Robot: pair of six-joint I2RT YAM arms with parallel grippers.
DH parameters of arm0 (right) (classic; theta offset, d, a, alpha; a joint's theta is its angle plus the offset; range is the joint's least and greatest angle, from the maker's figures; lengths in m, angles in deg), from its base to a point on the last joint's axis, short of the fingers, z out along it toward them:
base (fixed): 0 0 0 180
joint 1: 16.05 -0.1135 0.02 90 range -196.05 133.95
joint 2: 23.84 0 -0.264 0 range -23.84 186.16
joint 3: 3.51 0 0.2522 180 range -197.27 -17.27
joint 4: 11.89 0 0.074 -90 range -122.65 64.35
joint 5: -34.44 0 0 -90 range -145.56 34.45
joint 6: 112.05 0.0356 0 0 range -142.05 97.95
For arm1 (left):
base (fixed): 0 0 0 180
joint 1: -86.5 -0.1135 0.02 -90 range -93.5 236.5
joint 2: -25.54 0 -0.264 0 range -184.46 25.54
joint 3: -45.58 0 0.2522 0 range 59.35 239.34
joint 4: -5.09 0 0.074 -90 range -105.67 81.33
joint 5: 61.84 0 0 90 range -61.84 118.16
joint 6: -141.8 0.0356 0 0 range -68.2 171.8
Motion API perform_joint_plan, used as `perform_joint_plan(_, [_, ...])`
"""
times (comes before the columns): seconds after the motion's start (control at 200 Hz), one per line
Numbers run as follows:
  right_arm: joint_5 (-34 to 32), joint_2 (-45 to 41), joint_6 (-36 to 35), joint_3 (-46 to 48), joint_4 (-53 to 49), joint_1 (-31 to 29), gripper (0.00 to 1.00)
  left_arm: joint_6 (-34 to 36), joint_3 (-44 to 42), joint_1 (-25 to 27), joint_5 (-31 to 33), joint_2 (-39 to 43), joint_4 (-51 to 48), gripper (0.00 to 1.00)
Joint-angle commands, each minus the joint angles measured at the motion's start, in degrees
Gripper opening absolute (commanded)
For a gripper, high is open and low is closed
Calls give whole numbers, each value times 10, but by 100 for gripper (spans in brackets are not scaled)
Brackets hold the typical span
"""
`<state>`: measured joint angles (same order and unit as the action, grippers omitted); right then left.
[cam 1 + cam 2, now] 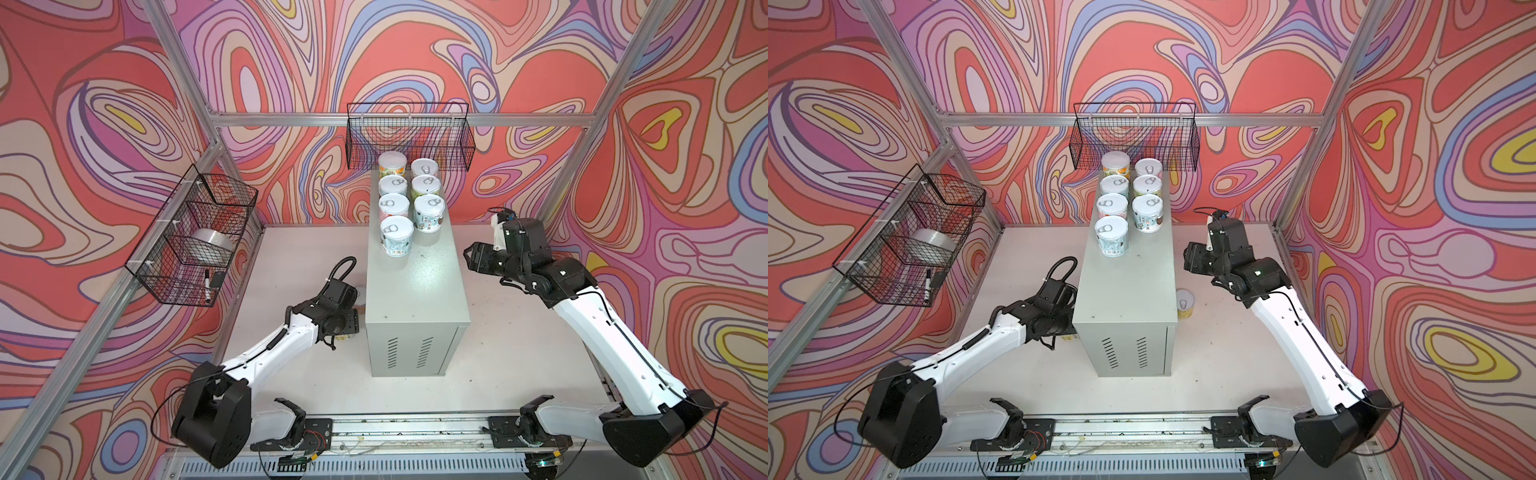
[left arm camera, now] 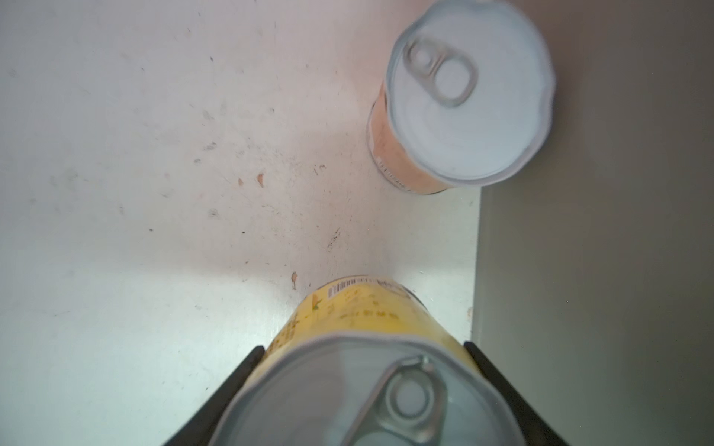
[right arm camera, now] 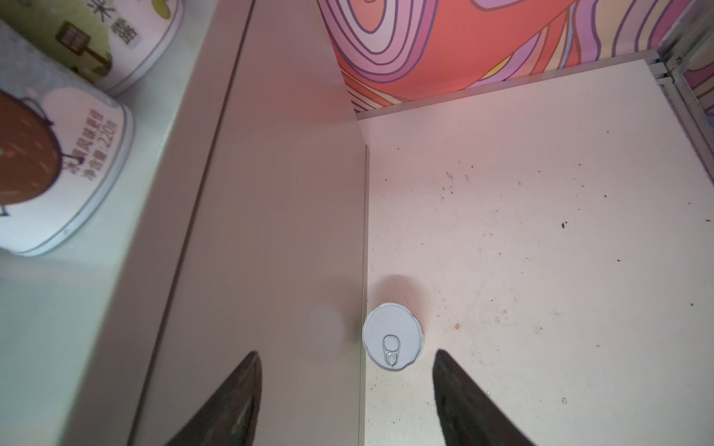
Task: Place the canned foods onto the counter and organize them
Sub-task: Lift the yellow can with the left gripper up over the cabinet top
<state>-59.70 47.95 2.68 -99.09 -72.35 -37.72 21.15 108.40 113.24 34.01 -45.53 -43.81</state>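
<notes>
Seven cans (image 1: 393, 205) stand upright on the grey cabinet (image 1: 415, 286), in 2 rows at the far end of its top: 4 along the left edge, 3 along the right. Lids are silvery-white w/ pull tabs; labels are orange, green, pink and pale blue. The near half of the top is bare glossy metal out to the front edge.

L end effector (image 2: 363, 351) sits low by the cabinet's left wall near the front corner, fingers (image 2: 253, 359) pressed on both sides of a yellow can (image 2: 367, 324). Can't tell if this can touches the tabletop (image 1: 316, 374). A peach-label can (image 2: 463, 96) stands upright on the tabletop right by the same wall, farther back.

R end effector (image 3: 345, 353) hangs to the right of the cabinet, fingers apart w/ nothing between them. Below it a 3rd loose can (image 1: 1185, 303), yellow label, stands on the tabletop just beside the right wall. White surface runs open from there to the tabletop's right edge.
</notes>
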Motion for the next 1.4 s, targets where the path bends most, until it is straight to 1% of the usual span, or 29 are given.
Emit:
perform_joint_plan(0.0, [-18,-33,9,14,18,21,72,23,64,1,7,70,-106,0])
perform_joint_plan(0.055, [-17,-40,7,16,18,31,72,35,99,1,6,92,-149,0])
perform_joint_plan(0.15, [-13,-44,5,12,12,40,72,60,195,1,7,101,-241,0])
perform_joint_plan(0.225, [-11,-42,3,9,6,42,72,78,270,2,3,96,-302,0])
perform_joint_plan(0.371, [-6,-46,7,14,9,44,72,106,419,1,-7,74,-387,0])
perform_joint_plan(0.471, [-3,-48,7,11,8,44,72,122,521,1,-25,53,-430,0])
perform_joint_plan(0.616, [-4,-44,3,-6,-2,45,72,141,656,2,-72,13,-473,0])
perform_joint_plan(0.756, [3,-44,1,-23,-6,45,72,151,774,25,-99,-31,-499,0])
perform_joint_plan(0.901, [15,-48,1,-27,0,45,72,159,832,75,-107,-72,-493,0])
perform_joint_plan(1.057, [23,-63,11,-12,15,45,72,174,884,151,-52,-125,-485,0])
perform_joint_plan(1.107, [23,-69,12,-4,21,45,72,178,893,178,-22,-141,-476,0])
perform_joint_plan(1.147, [21,-75,11,3,25,45,72,181,896,194,-11,-152,-466,0])
perform_joint_plan(1.262, [18,-93,12,23,32,45,72,186,906,225,-12,-187,-438,0])
perform_joint_plan(1.392, [17,-108,9,35,35,45,73,190,969,262,-10,-248,-436,0])
